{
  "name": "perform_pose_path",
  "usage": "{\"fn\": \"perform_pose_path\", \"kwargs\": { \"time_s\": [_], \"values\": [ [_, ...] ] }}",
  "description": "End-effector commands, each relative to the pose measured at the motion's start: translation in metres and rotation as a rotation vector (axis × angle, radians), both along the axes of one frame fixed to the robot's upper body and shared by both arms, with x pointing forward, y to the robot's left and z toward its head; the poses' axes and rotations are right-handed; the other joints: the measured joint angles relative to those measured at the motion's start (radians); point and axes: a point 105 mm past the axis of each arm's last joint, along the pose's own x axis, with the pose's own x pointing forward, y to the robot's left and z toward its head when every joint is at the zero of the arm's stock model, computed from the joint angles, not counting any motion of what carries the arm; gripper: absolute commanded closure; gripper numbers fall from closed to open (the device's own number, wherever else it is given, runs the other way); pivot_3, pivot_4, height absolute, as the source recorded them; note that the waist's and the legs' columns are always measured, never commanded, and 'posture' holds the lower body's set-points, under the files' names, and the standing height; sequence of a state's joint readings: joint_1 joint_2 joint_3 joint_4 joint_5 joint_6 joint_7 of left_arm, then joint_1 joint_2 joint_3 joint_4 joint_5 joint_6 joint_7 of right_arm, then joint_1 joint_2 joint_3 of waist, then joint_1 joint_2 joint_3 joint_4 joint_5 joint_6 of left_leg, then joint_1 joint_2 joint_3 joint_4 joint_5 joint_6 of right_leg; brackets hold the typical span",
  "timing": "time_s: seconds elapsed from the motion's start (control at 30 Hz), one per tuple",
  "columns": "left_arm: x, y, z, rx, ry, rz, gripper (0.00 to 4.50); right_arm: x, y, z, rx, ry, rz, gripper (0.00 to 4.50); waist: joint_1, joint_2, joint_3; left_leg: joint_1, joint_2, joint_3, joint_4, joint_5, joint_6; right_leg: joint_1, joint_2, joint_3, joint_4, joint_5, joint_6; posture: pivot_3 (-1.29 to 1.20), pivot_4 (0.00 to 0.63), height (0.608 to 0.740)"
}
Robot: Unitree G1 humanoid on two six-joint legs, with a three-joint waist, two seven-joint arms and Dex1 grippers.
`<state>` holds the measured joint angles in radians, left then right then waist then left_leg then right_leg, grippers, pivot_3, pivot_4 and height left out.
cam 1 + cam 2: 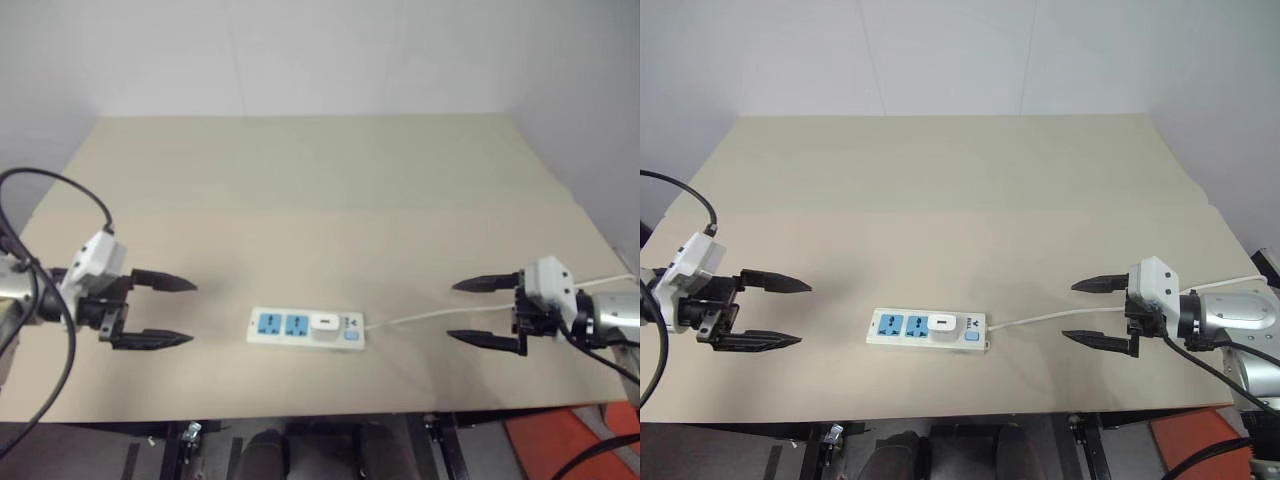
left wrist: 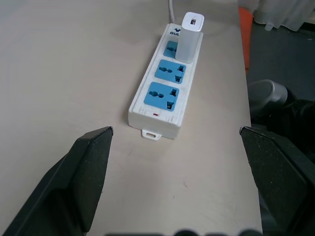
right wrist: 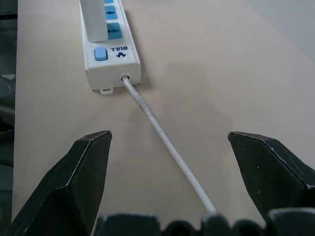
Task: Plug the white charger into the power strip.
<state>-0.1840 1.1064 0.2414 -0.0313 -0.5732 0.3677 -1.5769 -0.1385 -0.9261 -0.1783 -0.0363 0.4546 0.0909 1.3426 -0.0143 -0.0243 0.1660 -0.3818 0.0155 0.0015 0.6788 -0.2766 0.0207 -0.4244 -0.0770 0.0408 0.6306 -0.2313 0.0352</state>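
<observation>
The small white boxy charger (image 1: 323, 326) stands seated in the long white power strip's (image 1: 306, 328) switch-end socket; you would pinch its rigid, light, smooth flat sides. Left gripper (image 1: 160, 311) and right gripper (image 1: 476, 312) both hang spread, empty, well apart from the strip.

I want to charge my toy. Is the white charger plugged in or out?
Plugged in. The white charger stands upright in the power strip, in the socket nearest the switch, with both grippers away from it.

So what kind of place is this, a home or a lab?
Probably a lab or test room: a bare beige table against plain white walls, holding just a power strip with a white charger plugged in.
</observation>
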Motion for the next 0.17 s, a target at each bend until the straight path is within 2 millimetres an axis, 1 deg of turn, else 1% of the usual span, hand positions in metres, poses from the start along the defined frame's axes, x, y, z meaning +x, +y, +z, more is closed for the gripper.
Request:
{"fn": "perform_pose_path", "kwargs": {
  "time_s": [0.03, 0.17],
  "values": [
    [-0.0002, -0.0025, 0.006, 0.006, -0.033, -0.023, 0.0, -0.0012, -0.0005, 0.0136, 0.001, -0.051, 0.004, 0.04, 0.0, 0.0, 0.0, 0.0, 0.0, 0.0, 0.0, 0.0, 0.0, 0.0, 0.0, 0.0, 0.0, 0.0, 0.0, 0.0, 0.15, 0.74],
    [0.0, -0.003, 0.0059, 0.004, -0.033, -0.026, 0.0, -0.0006, 0.0014, 0.0127, 0.003, -0.052, 0.007, 0.04, 0.0, 0.0, 0.0, 0.0, 0.0, 0.0, 0.0, 0.0, 0.0, 0.0, 0.0, 0.0, 0.0, 0.0, 0.0, 0.0, 0.15, 0.74]
  ]
}}
